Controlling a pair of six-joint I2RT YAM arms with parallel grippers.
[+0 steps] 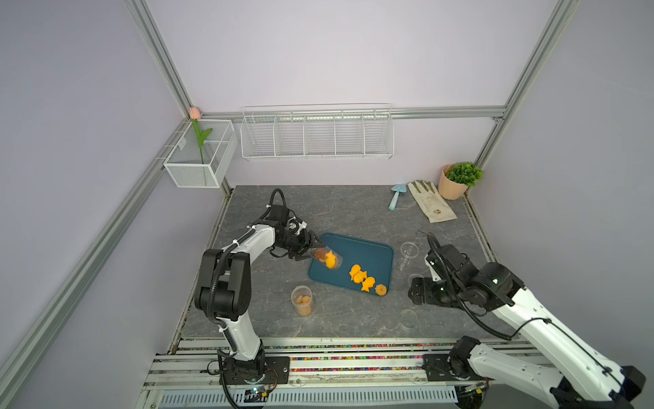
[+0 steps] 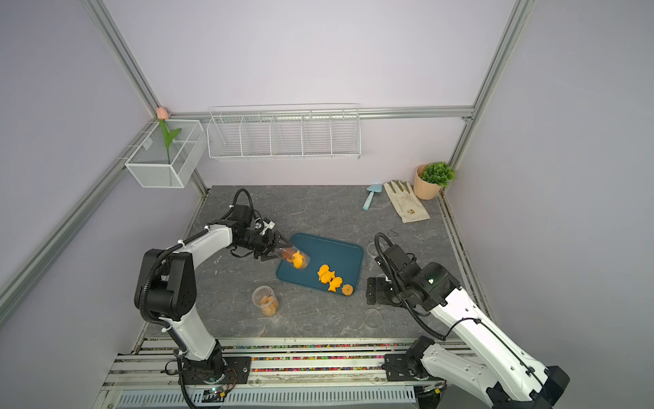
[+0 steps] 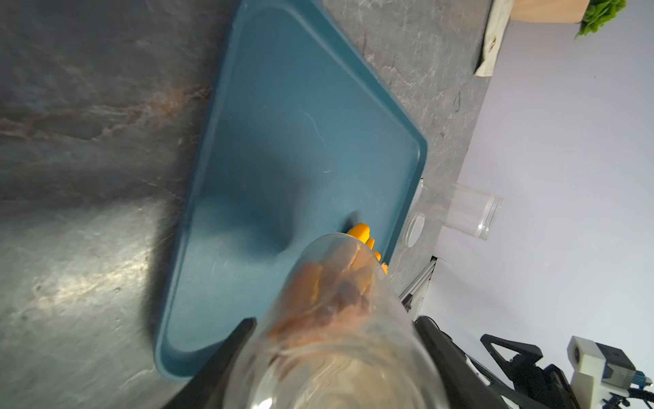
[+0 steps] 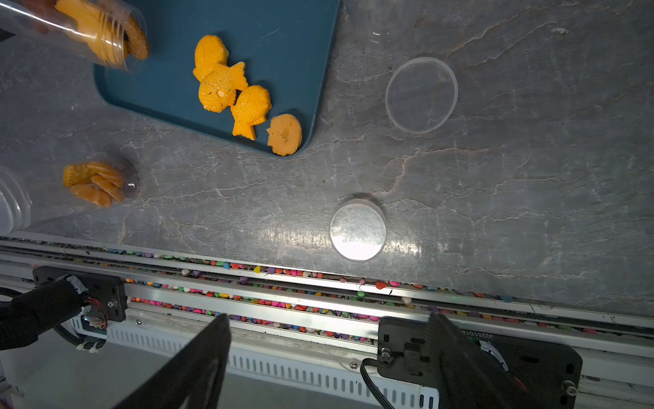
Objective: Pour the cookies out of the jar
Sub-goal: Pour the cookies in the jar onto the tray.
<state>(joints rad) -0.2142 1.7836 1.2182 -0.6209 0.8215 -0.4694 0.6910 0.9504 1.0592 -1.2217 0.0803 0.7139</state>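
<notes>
Clear jar (image 1: pixel 325 257) of cookies (image 1: pixel 331 262) aslant between the left jaws

Left arm (image 1: pixel 255 240) and right arm (image 1: pixel 552 336) show white links, black joints, ribbed cables.

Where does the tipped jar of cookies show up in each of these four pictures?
Both top views: the tipped jar hangs over the blue tray's edge, in the left claw.
Left wrist: close up, between the claw's fingers.
Right wrist: partly cut off, past the fish cookies.
Shared landmark: the blue tray.
</notes>
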